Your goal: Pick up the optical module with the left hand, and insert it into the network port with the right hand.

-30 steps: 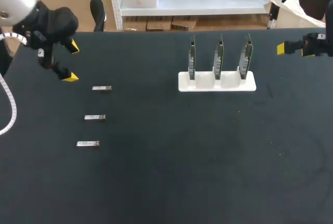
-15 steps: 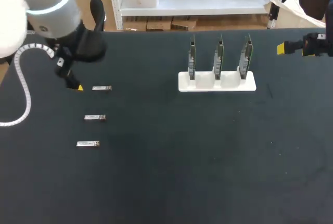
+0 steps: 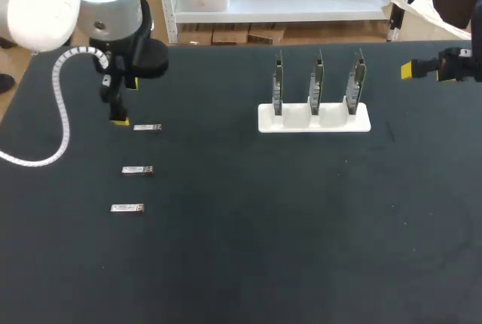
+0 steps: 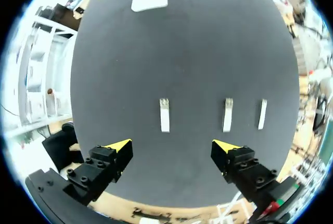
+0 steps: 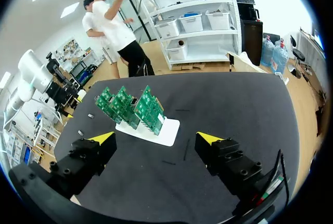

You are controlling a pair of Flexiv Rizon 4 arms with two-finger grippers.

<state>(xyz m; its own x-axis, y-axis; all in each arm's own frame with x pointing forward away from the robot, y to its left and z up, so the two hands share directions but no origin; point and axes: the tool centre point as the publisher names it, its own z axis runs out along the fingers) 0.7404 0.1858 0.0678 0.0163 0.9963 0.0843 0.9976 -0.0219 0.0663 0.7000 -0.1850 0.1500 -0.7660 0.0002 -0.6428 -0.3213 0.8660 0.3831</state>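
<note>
- Three optical modules, small silver metal bars, lie flat in a column on the left part of the table and well apart from one another: the far module (image 3: pixel 147 127), the middle module (image 3: pixel 137 170) and the near module (image 3: pixel 127 208).
- One table (image 3: pixel 248 256), with a matt black top, bears every item listed here.
- One left gripper (image 4: pixel 171 150), black with two yellow-tipped fingers. The fingers stand wide apart with nothing between them. It hangs over the table just beside the outer end of the far module and does not touch it. In its wrist view that module lies ahead of the gap between the fingers, and the other two lie off to one side.
- One left arm (image 3: pixel 98 7), white and grey with a black wrist, enters from the far left corner. A white ribbed cable (image 3: pixel 62 117) loops down from it.
- One white holder (image 3: pixel 314 122), a flat rectangular block, sits right of centre toward the far edge.
- Three green circuit boards (image 3: pixel 317 79) stand on edge in the white holder, parallel and in a row. Their ports are too small to make out.
- One right gripper (image 5: pixel 156 139), of the same build. Its fingers are spread and hold nothing. It sits at the far right edge of the table, well apart from the white holder, which lies ahead of it in its wrist view.
</note>
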